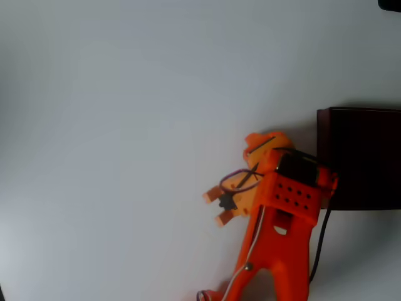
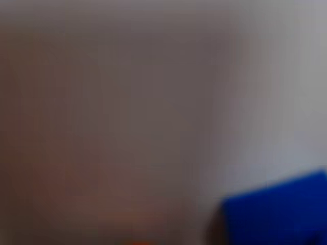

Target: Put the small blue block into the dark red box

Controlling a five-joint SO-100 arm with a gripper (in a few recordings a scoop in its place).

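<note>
Small blue block [image 2: 276, 212] fills the lower right corner of the wrist view, very close and very blurry. Shows as a bright blue patch with a slanted top edge. Cannot tell from that view how far from the dark red box [image 1: 360, 160] it is, because everything around it is a soft grey and brown smear. Cannot find any clear blue spot in the overhead view.

Dark red box sits at the right edge of the overhead view, on the white table [image 1: 125, 125]. Thin reddish walls, very dark inside. Partly cut off by the picture's edge.

Orange arm [image 1: 282, 251] comes up from the bottom of the overhead view, just left of the box. Upper part of the arm touches or covers the box's lower left corner in the picture. Gripper [image 1: 213, 208] points almost straight down, off to the box's left and a bit lower than its middle. Two orange prongs of the wrist camera's mount stick out with a small gap between them. Something little and dark [image 1: 227, 202] sits just behind that gap; too small to say what. Cannot tell if the fingers are pinching the block or just standing a little apart.

Black cable [image 1: 319, 244] hangs down from the arm, just below the box. Small black shape [image 1: 388, 5] peeks in well above the box, at the top corner.
</note>
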